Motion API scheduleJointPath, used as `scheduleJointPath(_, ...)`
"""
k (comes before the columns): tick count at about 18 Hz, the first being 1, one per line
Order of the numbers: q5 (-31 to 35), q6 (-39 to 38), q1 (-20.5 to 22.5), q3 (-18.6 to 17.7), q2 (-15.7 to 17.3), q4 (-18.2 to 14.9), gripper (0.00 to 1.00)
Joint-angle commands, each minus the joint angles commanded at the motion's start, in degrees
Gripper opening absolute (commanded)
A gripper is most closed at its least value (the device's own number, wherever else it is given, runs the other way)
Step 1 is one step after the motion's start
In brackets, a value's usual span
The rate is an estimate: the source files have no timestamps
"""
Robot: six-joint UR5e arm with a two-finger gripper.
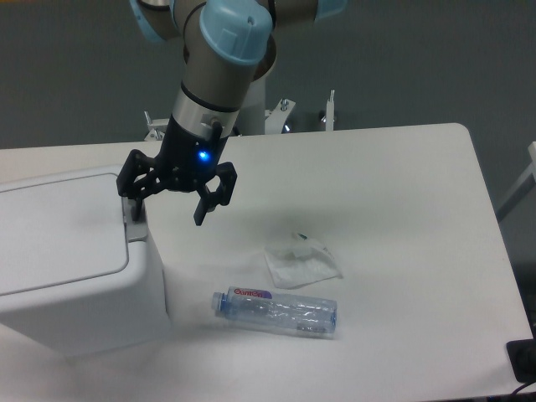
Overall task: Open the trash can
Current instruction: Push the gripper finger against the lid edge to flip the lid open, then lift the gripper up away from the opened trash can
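Observation:
The trash can (75, 276) is a large white boxy bin at the left of the table, its flat lid (54, 234) lying shut. A grey push-bar strip (134, 222) runs along the lid's right edge. My black gripper (167, 213) hangs open over the bin's right rim. Its left finger (134, 201) points down onto the grey strip and looks to be touching it. The right finger (205, 209) hangs in the air beside the bin, with nothing between the two.
A clear plastic bottle (276, 311) lies on its side on the white table (402, 218), right of the bin. A crumpled clear wrapper (301, 261) lies just behind the bottle. The table's right edge and a dark object (523, 360) are at the far right.

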Motion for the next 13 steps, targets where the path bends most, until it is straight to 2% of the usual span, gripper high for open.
scheduleJointPath(4,0.0,0.0,0.0,1.1,0.1,0.3,1.00)
scheduleJointPath(8,0.3,0.0,0.9,6.8,0.3,5.4,1.00)
scheduleJointPath(11,5.0,0.4,6.0,10.4,0.8,5.8,1.00)
scheduleJointPath(13,12.1,3.1,7.0,12.3,0.6,5.7,1.00)
